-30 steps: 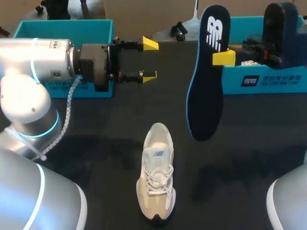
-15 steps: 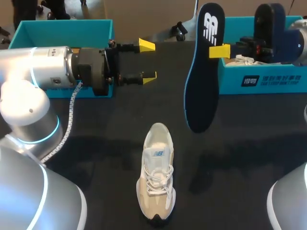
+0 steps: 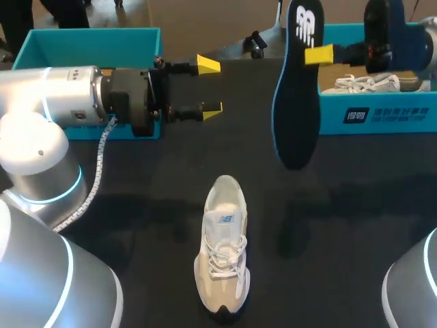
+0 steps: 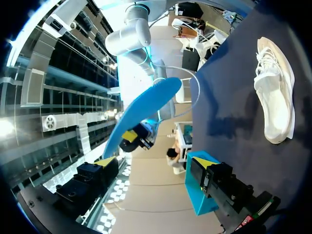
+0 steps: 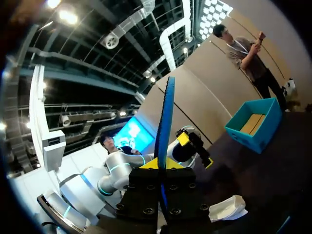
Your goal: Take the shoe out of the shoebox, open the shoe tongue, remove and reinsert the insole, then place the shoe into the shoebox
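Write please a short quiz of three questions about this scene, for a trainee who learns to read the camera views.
1. Multiple choice: which claw holds the insole? A) left B) right C) neither
2. True or false: the shoe stands on the table, touched by no claw.
3. Fill in: the left claw is ___ (open or shut).
Key: 1 B, the right claw, in the air above the table. 2 True. 3 Open, and empty.
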Motion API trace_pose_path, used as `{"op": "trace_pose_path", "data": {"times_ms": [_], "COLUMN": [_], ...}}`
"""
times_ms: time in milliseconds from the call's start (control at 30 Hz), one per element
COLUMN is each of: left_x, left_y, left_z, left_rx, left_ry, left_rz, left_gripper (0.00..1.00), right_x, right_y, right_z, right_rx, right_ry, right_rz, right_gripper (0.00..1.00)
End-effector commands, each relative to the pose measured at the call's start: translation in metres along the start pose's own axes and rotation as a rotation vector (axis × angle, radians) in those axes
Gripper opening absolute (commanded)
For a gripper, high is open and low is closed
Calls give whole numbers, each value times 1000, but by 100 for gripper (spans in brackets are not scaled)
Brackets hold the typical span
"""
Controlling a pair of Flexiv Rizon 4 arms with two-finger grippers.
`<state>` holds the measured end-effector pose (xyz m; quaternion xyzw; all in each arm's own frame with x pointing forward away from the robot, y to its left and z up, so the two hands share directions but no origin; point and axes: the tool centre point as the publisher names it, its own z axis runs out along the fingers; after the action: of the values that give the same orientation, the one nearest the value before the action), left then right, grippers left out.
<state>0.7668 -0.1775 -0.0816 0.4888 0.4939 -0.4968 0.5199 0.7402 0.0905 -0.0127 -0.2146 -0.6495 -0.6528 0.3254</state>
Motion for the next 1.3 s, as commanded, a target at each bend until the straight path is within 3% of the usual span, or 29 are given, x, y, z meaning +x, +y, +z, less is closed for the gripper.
{"op": "trace_pose_path", "data": {"times_ms": [33, 500, 733, 1000, 1300], "left_x": [1, 1, 1, 1, 1], "left_y": [0, 0, 0, 0, 0], "left_z": [2, 2, 2, 2, 2], "left_rx": [-1, -1, -1, -1, -1], "left_ry": [-2, -2, -2, -2, -2], "left_rz": [2, 2, 2, 2, 2], "left_gripper": [100, 100, 100, 100, 100], "right_x": [-30, -30, -71, -97, -100], "right_y": [10, 10, 22, 29, 29], "right_z": [-8, -8, -4, -10, -11], "right_rx": [72, 72, 108, 107, 102], "right_ry": [-13, -13, 6, -12, -29], "right_rz": [88, 88, 234, 340, 357], "right_gripper": [0, 0, 0, 0, 0]}}
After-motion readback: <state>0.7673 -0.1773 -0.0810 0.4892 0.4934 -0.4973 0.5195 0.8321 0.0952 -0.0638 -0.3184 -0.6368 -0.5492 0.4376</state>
